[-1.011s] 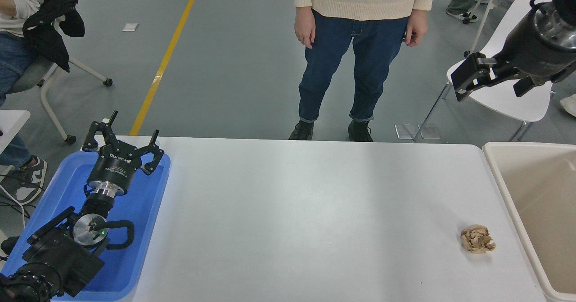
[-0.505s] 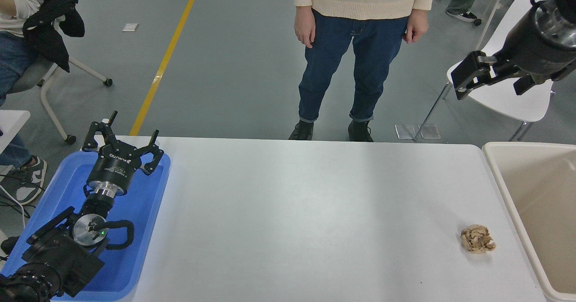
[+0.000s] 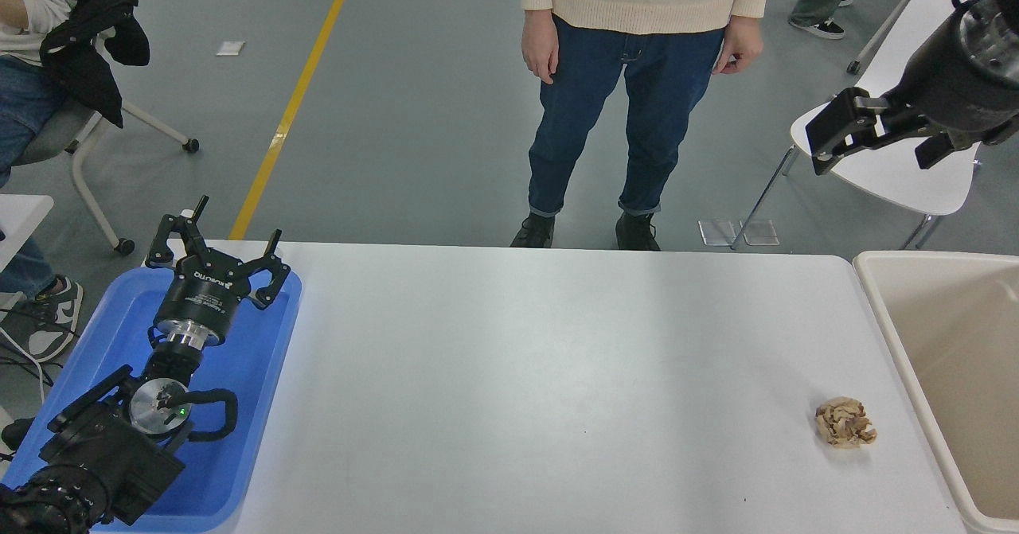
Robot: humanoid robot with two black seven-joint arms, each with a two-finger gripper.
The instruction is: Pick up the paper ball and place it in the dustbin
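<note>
right gripper (image 3: 876, 132) drifted slightly right and up, person's hand (image 3: 734, 50) shifted

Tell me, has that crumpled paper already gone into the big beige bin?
No, the paper ball lies on the white table, just left of the dustbin, untouched by either gripper.

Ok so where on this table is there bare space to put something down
Nearly the whole white table is bare, from the blue tray at its left edge across to the paper ball near the right. The tray is crowded by the parked left gripper. Only a narrow strip separates the ball from the dustbin.
</note>
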